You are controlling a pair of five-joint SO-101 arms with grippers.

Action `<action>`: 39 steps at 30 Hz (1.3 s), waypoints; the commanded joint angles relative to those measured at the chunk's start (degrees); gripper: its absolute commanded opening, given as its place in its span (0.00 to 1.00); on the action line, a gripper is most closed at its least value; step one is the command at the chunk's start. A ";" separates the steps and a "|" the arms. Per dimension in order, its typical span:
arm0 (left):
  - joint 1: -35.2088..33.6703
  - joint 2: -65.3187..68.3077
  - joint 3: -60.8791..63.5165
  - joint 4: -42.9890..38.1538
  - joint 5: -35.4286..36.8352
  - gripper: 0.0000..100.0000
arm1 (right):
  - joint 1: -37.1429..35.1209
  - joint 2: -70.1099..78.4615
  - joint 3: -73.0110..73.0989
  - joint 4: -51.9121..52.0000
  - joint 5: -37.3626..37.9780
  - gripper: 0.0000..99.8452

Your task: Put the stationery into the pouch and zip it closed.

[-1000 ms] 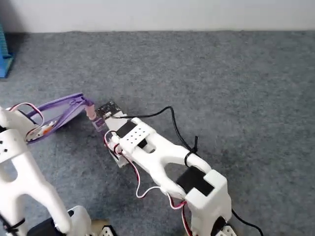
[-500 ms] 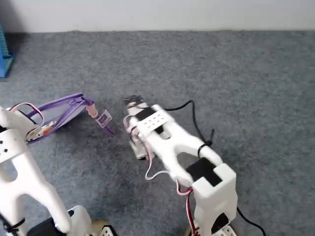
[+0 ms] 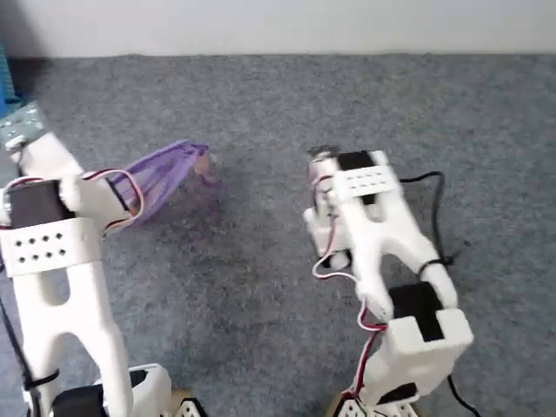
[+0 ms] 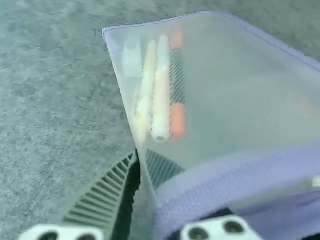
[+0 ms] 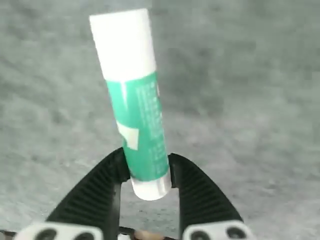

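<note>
A translucent pouch (image 4: 235, 95) with a purple zipper edge hangs from my left gripper (image 4: 137, 192), which is shut on its edge. Inside it lie several pens and markers (image 4: 160, 95), white and orange. In the high view the pouch (image 3: 167, 172) is held off the carpet at the left, slanting up toward the middle, with the left gripper (image 3: 122, 204) at its lower end. My right gripper (image 5: 145, 167) is shut on a white and green glue stick (image 5: 135, 100), which points away from the wrist above the carpet. The right arm (image 3: 365, 208) stands right of centre, well apart from the pouch.
Grey carpet (image 3: 287, 113) covers the whole work surface, with open floor between the two arms and to the far right. A white wall (image 3: 278, 26) runs along the back. A blue object (image 3: 3, 87) sits at the far left edge.
The right arm has swung rightward, away from the pouch's zipper end. The left arm has turned, carrying the pouch to the right.
</note>
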 commanded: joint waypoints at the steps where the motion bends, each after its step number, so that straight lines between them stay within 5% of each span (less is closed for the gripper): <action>1: 2.99 -0.18 -1.71 -1.76 0.97 0.01 | 4.18 -4.62 -0.88 -0.75 2.29 0.01; 9: 2.99 -0.18 -1.63 -2.02 0.97 0.01 | 2.68 -7.25 3.34 -0.04 2.64 0.22; 23: 2.64 -0.26 -1.54 1.05 0.97 0.01 | -0.84 -1.89 2.64 -19.38 5.27 0.22; 32: 2.64 -0.26 -1.54 1.05 0.97 0.01 | -2.59 14.64 -9.41 -13.23 5.27 0.21; 37: 2.64 -0.26 -0.75 0.88 0.97 0.01 | -3.21 17.01 -10.73 -9.36 5.19 0.02; 39: 2.64 -0.26 0.66 0.88 0.97 0.01 | -3.12 16.48 -10.81 -8.40 5.10 0.02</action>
